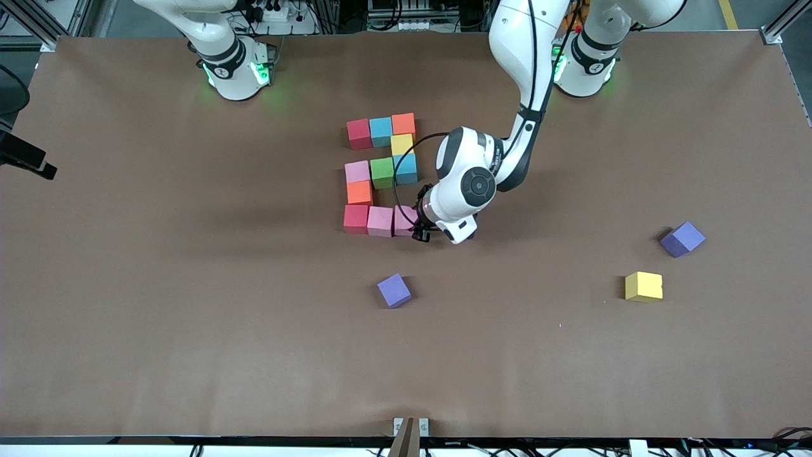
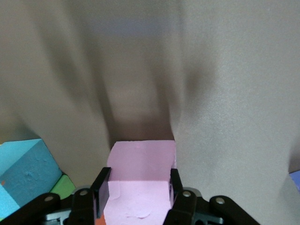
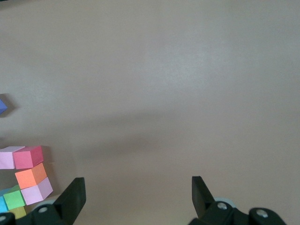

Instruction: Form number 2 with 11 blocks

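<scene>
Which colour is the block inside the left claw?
Pink block, gripped by the left claw; left wrist view shows it best.

brown table bearing coloured blocks

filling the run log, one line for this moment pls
left gripper: shut on pink block, end of bottom row | right gripper: open, waiting | figure: ten blocks placed | loose: yellow block, two purple blocks

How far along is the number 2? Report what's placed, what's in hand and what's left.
Ten blocks already sit in the 2 shape. The left end effector is shut on the last pink block, at the end of the bottom row beside another pink block. Left: release it. The right end effector waits open.
</scene>
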Controlling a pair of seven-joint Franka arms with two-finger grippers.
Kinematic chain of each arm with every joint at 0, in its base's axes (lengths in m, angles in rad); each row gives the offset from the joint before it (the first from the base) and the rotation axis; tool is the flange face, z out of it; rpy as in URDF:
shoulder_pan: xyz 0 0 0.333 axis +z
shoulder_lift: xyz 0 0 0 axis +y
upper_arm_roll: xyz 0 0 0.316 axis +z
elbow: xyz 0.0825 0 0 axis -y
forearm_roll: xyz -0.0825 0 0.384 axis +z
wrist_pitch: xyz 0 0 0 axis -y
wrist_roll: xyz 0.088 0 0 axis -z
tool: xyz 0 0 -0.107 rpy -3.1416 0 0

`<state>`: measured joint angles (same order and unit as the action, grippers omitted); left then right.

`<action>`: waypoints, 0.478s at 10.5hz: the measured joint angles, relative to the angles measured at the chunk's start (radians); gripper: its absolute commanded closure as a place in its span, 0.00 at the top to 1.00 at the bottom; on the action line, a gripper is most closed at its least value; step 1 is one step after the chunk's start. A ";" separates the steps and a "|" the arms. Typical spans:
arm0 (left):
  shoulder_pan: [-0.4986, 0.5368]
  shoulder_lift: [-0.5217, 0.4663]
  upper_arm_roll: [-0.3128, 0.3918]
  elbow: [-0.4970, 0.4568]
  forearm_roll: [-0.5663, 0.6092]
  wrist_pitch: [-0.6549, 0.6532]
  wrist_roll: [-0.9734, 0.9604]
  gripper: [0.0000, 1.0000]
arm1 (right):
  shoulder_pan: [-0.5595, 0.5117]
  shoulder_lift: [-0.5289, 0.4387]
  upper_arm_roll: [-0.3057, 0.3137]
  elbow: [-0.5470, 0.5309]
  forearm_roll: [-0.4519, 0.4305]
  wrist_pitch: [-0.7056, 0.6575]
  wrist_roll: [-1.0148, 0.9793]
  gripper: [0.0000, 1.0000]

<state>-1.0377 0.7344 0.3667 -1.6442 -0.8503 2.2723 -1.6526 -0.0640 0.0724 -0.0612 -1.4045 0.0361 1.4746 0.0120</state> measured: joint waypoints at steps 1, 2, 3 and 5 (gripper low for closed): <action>0.000 0.000 0.000 0.000 0.000 0.000 0.000 0.00 | 0.000 0.000 0.000 0.000 0.000 0.000 0.000 1.00; 0.000 0.000 0.000 0.000 0.000 0.000 0.000 0.00 | 0.000 0.000 0.000 0.000 0.000 0.000 0.000 1.00; 0.000 0.000 0.000 0.000 0.000 0.000 0.000 0.24 | 0.000 0.000 0.000 0.000 0.000 0.000 0.000 1.00; 0.000 0.000 0.000 0.000 0.000 0.000 0.000 1.00 | 0.000 0.000 0.000 0.000 0.000 0.000 0.000 1.00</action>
<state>-1.0377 0.7345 0.3667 -1.6440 -0.8504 2.2723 -1.6526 -0.0640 0.0725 -0.0615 -1.4045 0.0361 1.4746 0.0118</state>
